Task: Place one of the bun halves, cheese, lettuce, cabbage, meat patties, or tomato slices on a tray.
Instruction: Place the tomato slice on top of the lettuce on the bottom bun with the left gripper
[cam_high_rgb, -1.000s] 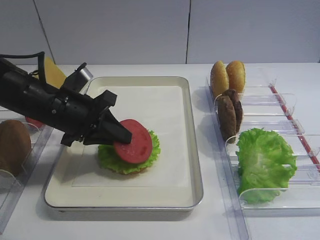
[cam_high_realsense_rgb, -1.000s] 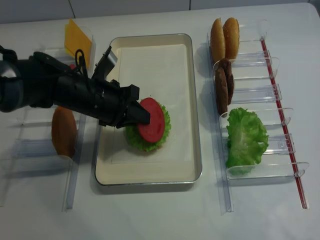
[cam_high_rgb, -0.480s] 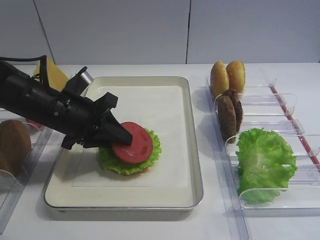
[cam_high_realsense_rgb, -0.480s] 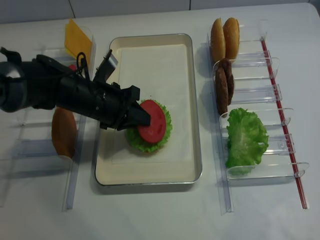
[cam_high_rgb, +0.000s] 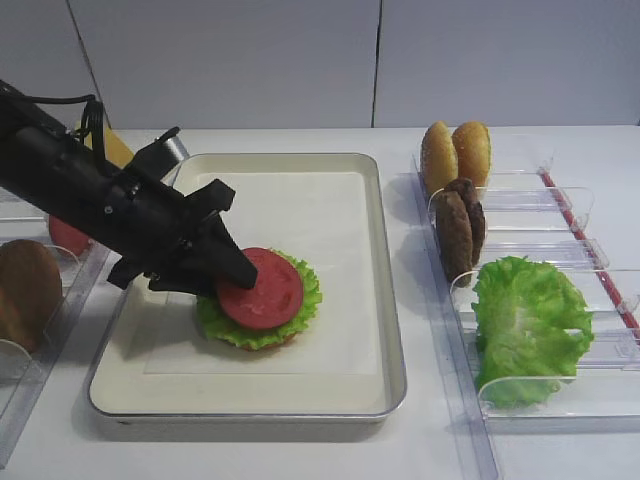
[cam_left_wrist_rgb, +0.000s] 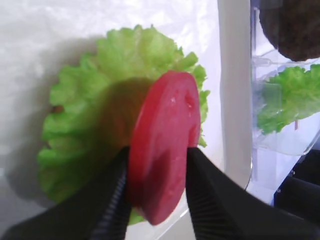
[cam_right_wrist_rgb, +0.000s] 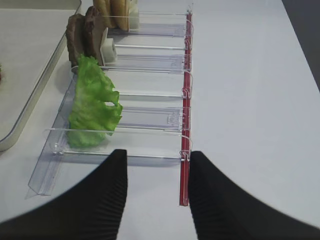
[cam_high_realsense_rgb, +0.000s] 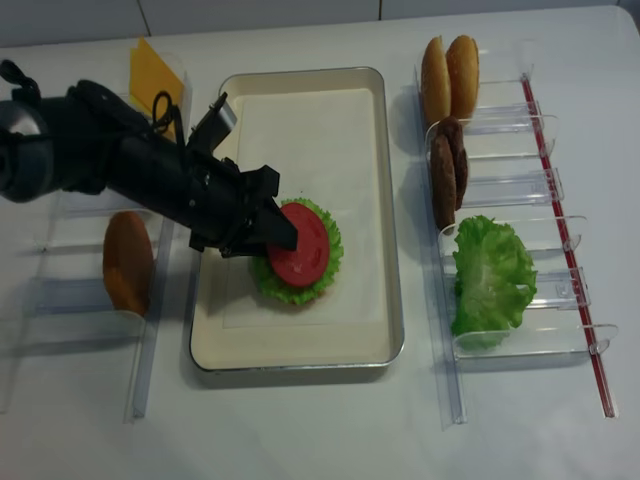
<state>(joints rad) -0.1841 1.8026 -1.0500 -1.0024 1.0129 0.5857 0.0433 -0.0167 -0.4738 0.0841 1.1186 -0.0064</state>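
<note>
Tomato slice (cam_high_rgb: 261, 289) has dropped from tilted to near flat on the lettuce stack (cam_high_rgb: 300, 320) over the last second; it was held up at an angle by the left gripper (cam_high_rgb: 236, 272) before. The stack sits roughly in the middle of the tray (cam_high_rgb: 385, 300), on the paper liner.

Left claw: the wrist view has the fingers (cam_left_wrist_rgb: 207, 192) flanking the slice's near edge, one each side. It looks like they're easing apart, but I can't tell whether they still pinch it or have just let go. In the overhead view the fingertips sit at the slice's left edge, touching or just beside it.

Read: placement is basically done. The slice rests on the lettuce inside the tray; what's left is a clean release and backing out toward the tray's left rim without dragging it off.

Right gripper (cam_right_wrist_rgb: 157, 170): parked over the bench at the near end of the right-hand holder rack (cam_right_wrist_rgb: 150, 120), jaws apart, nothing between them.
</note>
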